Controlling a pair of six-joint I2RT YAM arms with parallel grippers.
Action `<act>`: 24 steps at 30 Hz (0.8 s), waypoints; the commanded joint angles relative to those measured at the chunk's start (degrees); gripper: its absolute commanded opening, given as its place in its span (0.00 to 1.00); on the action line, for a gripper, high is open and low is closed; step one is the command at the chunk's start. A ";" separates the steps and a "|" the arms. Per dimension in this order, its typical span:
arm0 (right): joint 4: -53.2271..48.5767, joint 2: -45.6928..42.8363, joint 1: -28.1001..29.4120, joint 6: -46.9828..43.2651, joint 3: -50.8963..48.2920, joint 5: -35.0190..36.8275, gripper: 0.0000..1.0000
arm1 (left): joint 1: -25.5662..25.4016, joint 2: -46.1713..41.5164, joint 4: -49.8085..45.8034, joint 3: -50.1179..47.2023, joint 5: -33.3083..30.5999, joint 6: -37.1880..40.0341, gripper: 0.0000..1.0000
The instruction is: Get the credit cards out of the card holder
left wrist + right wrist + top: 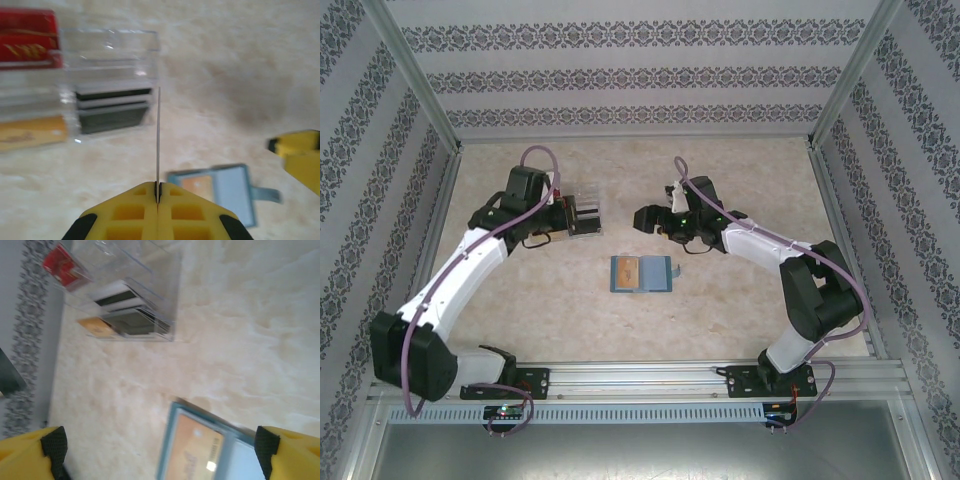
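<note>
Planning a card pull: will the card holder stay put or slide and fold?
Probably slides: the card holder looks thin and light, lying open on the smooth table. Its two panels may fold if lifted by one edge.

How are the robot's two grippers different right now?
The left gripper is shut, pinching a thin card on edge; the right gripper is wide open and holds nothing. The left gripper faces the clear tray; the right gripper faces the card holder. Both have yellow fingers.
</note>
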 commanded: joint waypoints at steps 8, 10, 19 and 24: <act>-1.67 -2.86 -1.77 -9.88 -3.26 4.78 0.98 | -0.12 13.21 -10.12 10.72 -11.21 28.04 0.00; -1.50 -3.22 -2.50 -9.66 -4.12 4.73 0.98 | -0.17 15.11 -11.29 12.38 -9.97 32.92 0.00; -1.62 -4.86 -4.34 -9.13 -5.82 3.43 0.98 | -3.69 22.64 -18.21 18.76 -5.55 56.20 0.00; -0.79 -4.98 -4.82 -8.99 -6.36 2.52 0.98 | -5.56 28.27 -20.01 22.45 -9.61 61.86 0.00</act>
